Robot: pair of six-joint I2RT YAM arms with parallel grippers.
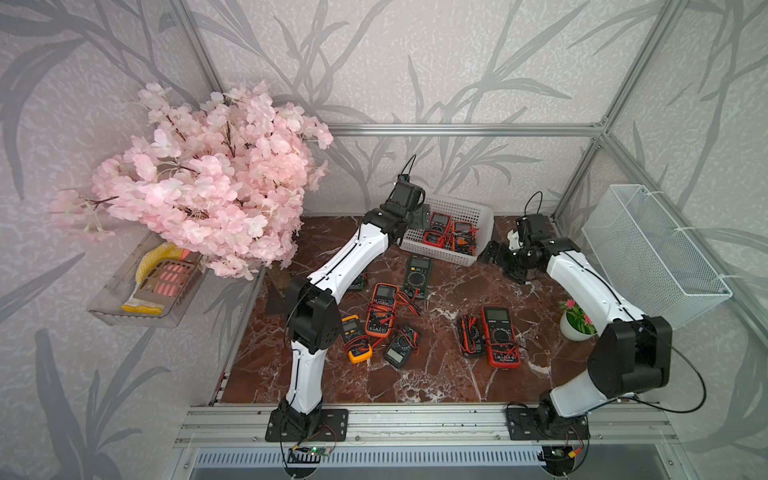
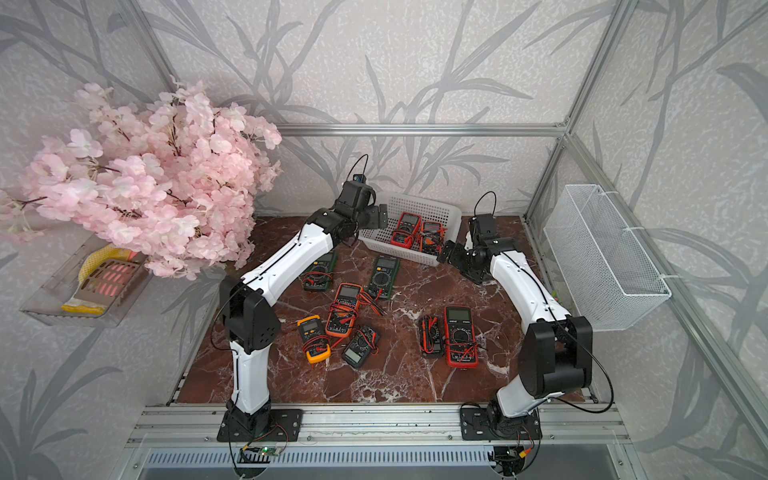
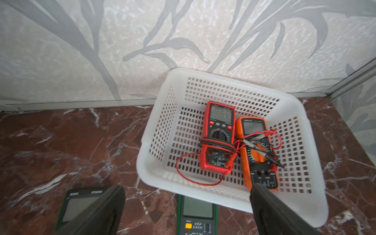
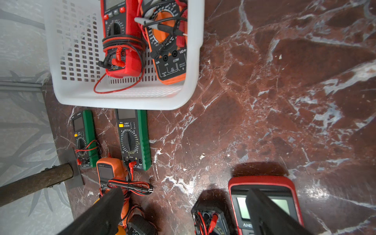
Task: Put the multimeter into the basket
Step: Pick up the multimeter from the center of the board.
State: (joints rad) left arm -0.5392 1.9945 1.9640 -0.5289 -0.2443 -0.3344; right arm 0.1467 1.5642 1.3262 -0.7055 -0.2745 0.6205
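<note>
In a top view, on the table [image 1: 436,386], the left arm [image 1: 353,257] half hides a small green multimeter [image 4: 83,138] that the right wrist view shows whole. Behind, the basket [image 3: 154,126] holds two multimeters [image 3: 218,138]; left gripper [image 3: 185,191] and right gripper [image 4: 185,192] gape empty beside it.

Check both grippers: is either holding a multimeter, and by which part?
Nothing is held. The left gripper is open near the basket, and the right gripper is open over the table; neither has anything between its fingers.
</note>
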